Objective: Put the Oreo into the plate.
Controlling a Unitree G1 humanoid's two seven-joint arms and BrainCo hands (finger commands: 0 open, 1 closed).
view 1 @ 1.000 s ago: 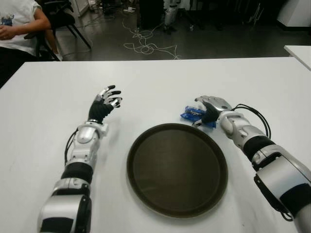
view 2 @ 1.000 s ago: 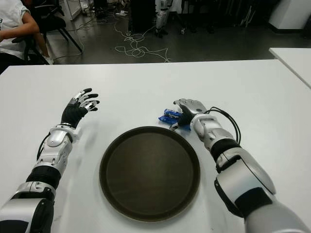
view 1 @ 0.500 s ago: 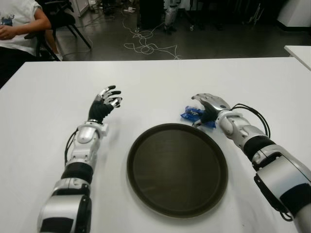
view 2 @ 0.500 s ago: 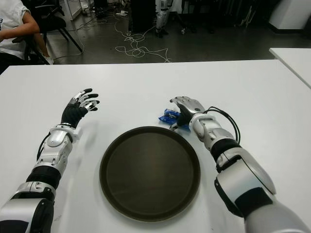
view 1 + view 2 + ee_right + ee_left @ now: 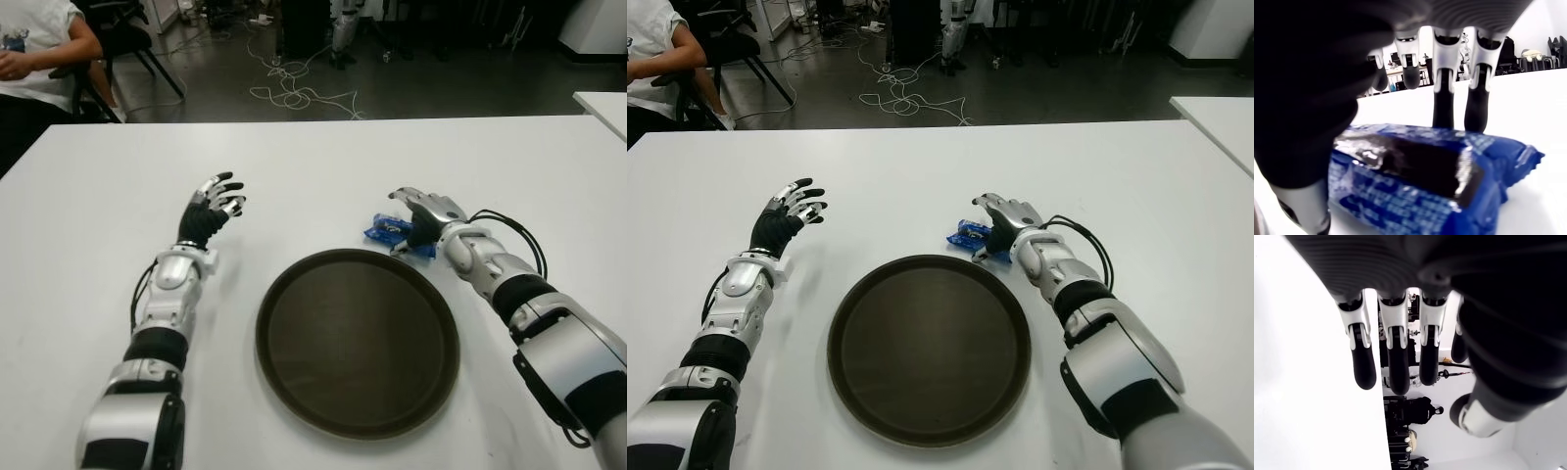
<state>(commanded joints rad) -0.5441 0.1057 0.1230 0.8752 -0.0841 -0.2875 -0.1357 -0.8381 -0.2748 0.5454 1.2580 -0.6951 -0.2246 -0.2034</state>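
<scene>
The Oreo (image 5: 1425,181) pack is glossy blue plastic film, wrinkled. Beside it, the plate (image 5: 358,338) looks matt dark brown on the smooth white table (image 5: 323,166).

A broad white rectangular table (image 5: 323,157) fills most of the scene. Beyond its far edge at 12 o'clock, tangled white cables (image 5: 294,93) lie on the dark grey floor (image 5: 441,83). At 10 o'clock a person in a white shirt (image 5: 34,39) sits beside a black chair (image 5: 127,39). At 2 o'clock shows a second white table's corner (image 5: 602,103).

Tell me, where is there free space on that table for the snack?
The dark plate is bare. So is the white table beyond both hands. It's crowded only where the right hand hovers over the blue Oreo pack by the plate's far rim.
</scene>
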